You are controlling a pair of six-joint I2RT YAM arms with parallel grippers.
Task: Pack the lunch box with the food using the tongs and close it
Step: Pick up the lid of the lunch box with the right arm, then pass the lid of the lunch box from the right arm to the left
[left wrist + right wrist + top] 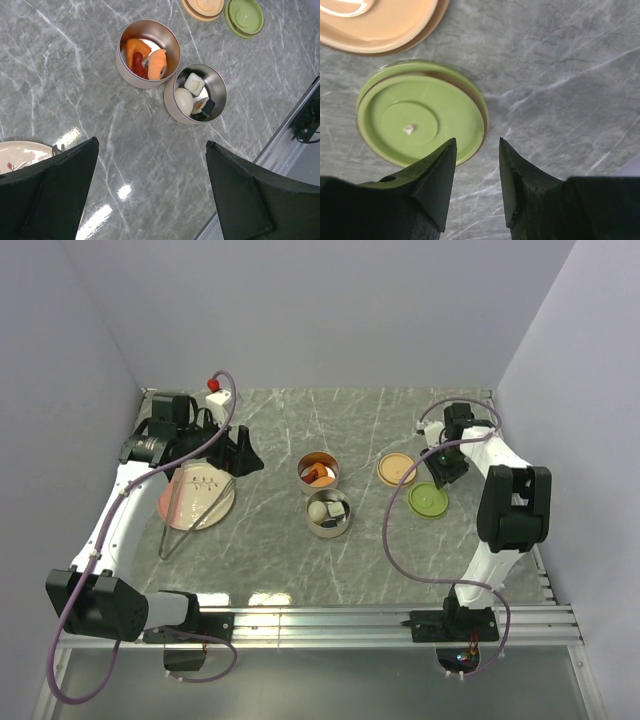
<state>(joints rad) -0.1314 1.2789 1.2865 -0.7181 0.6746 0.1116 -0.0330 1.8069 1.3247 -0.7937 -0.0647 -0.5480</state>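
Observation:
Two steel tins of the lunch box stand mid-table. One (318,472) (131,75) holds orange-red food chunks (145,57). The other (328,512) (175,112) holds a whitish ball (183,100) and a dark-and-white piece (204,106). The pale orange lid (397,469) (380,20) and the green lid (428,500) (420,120) lie flat to the right. The tongs (190,510) rest across the pink plate (197,495). My left gripper (240,455) (152,142) hangs open and empty between plate and tins. My right gripper (440,475) (477,141) is half open over the green lid's edge, one finger above the lid and one beside it.
A small white object with a red top (213,388) is part of my left gripper. A metal rail (380,620) (280,145) runs along the near edge. Pale walls enclose the table on three sides.

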